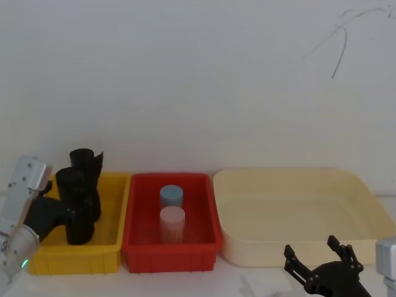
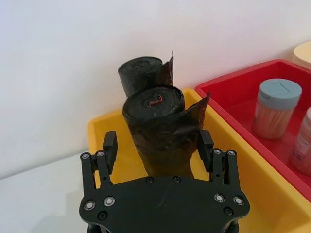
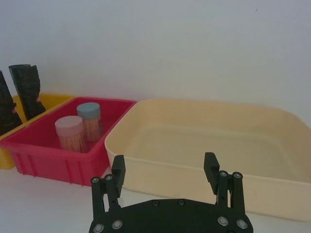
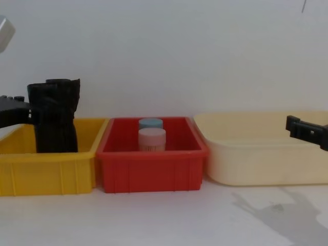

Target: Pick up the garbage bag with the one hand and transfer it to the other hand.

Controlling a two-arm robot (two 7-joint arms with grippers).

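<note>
Nearest, over the front right part of the white desk (image 4: 164, 220), the right claw (image 3: 164, 161) hangs with its two fingers spread wide and nothing between them, just in front of the cream tub. Beyond it three open plastic bins stand in a row along the desk's far edge, walls touching or nearly so: a small yellow rectangular bin (image 1: 74, 257) at the left end, a small red rectangular bin (image 1: 170, 257) in the middle, and a wide, shallow cream tub (image 1: 297, 210) at the right end. The red bin holds two clear round jars of thin sticks, one behind the other: a pink-lidded jar (image 1: 172, 223) in front and a blue-lidded jar (image 1: 171, 197) behind it. The yellow bin holds two black plastic rolls, both standing upright. The front one is the garbage bag (image 1: 77, 192), a thick black roll, and the left claw (image 2: 157, 138) reaches in from the desk's left side, its fingers apart and straddling the roll's upper part; one finger is clear of the plastic, while the other sits at a loose flap, so the roll is not clamped. Close behind the garbage bag stands a thinner black roll with a flared, uneven top (image 1: 86, 162), whether touching it I cannot tell. A bare white wall (image 1: 185, 74) rises behind the bins.
</note>
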